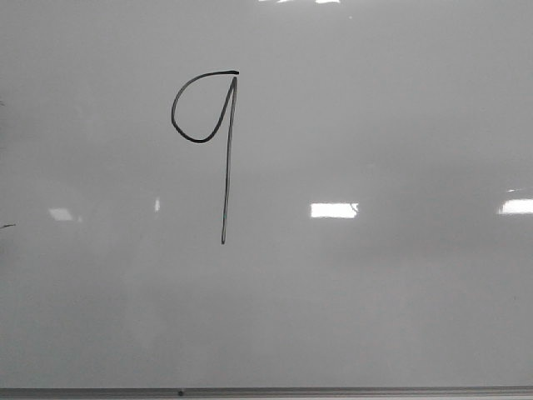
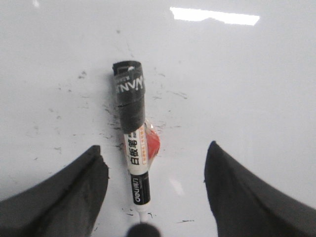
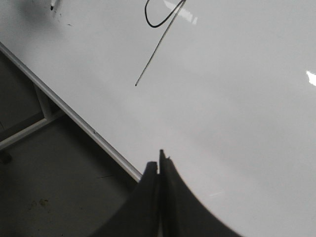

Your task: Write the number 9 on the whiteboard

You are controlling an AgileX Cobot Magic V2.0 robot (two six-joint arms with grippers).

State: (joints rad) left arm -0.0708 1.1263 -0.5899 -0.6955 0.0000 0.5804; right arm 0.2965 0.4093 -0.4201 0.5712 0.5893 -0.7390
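The number 9 (image 1: 218, 133) is drawn in thin black line on the whiteboard (image 1: 375, 292), with a teardrop loop and a long straight stem. Part of it shows in the right wrist view (image 3: 158, 39). No gripper shows in the front view. My left gripper (image 2: 153, 168) is open over the whiteboard (image 2: 247, 74); a black-and-white marker (image 2: 133, 133) with a black cap lies on the board between its fingers, untouched. My right gripper (image 3: 159, 165) is shut and empty, above the whiteboard's (image 3: 237, 98) metal rim (image 3: 74, 114).
A red patch (image 2: 153, 140) lies beside the marker. Small black ink flecks dot the board around it. Bright light reflections (image 1: 333, 210) sit on the board. Beyond the rim in the right wrist view is a dark floor (image 3: 49, 187) with a metal frame bar (image 3: 29, 129).
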